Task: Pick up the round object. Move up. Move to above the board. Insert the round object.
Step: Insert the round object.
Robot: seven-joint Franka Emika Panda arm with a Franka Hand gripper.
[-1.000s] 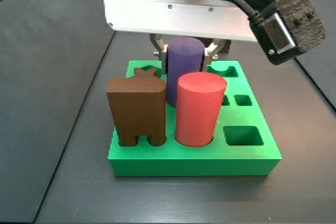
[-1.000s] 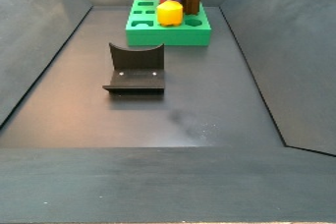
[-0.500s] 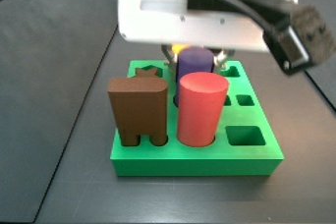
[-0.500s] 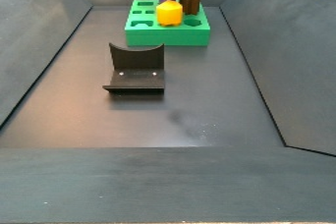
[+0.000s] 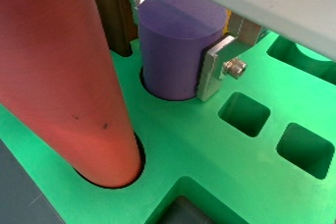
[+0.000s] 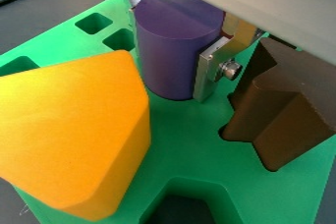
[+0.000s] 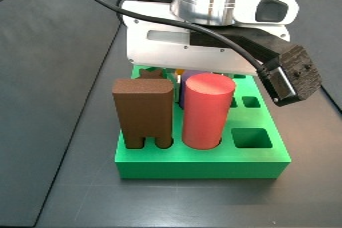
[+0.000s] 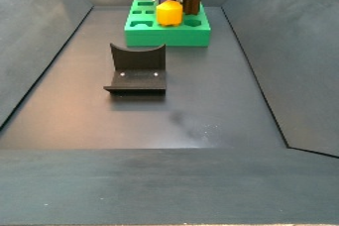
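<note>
Green board (image 5: 250, 184), gripper (image 5: 164, 43) fingers (image 5: 217, 68) clamped on half-sunk, side-view-hidden round object (image 5: 180, 43).

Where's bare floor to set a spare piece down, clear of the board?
Bare floor lies all around the fixture, widest in front of it. It is crowded on the board: yellow block, brown piece, red cylinder, and the gripper around the purple cylinder.

The dark floor (image 8: 199, 111) carries the board (image 8: 169, 34) and the fixture (image 8: 135, 69), claw (image 5: 178, 46) above.
</note>
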